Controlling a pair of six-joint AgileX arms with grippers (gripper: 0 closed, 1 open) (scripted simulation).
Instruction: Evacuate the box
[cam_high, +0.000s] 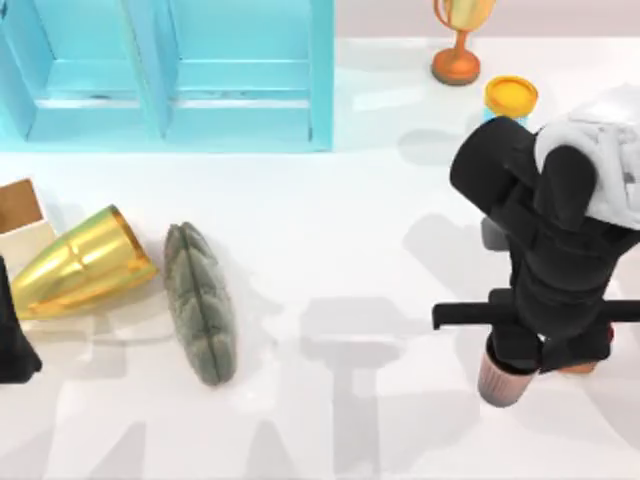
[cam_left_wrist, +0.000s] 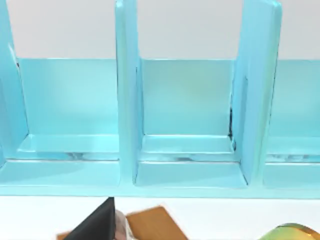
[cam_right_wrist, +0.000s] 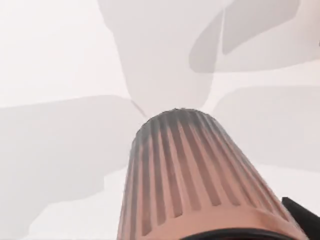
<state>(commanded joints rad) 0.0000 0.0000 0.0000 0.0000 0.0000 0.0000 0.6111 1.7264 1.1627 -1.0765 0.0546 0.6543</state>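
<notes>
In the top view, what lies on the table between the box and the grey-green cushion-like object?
The golden cup lies on its side between the box and the grey-green cushion-like object, in the top view.

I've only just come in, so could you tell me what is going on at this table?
The right gripper is at the table's right side, down on a ribbed pink cup; whether it grips it is unclear. The left arm sits at the left edge by the box. Beside the box, a gold cup lies tipped on the table, next to a grey-green pillow-like object. A blue shelf stands behind.
</notes>
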